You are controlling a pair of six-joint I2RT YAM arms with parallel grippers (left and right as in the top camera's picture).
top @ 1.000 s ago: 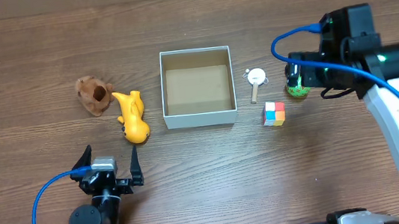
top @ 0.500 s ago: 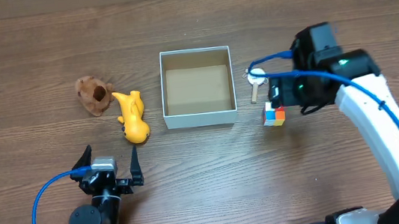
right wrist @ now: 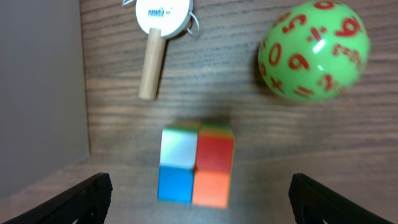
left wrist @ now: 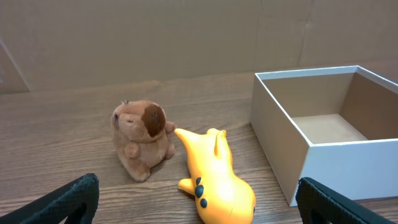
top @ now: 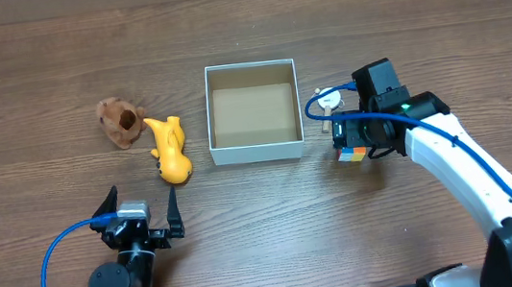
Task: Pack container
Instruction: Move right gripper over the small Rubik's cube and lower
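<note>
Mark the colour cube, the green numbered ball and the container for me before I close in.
colour cube (right wrist: 196, 167): right wrist view, centre of its top face.
green numbered ball (right wrist: 314, 51): right wrist view, middle of the ball.
container (top: 257, 153): overhead view, white near wall.

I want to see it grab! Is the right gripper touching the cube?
Apart. The right wrist view shows the cube sitting between the fingers of the open right gripper, with bare table on each side.
</note>
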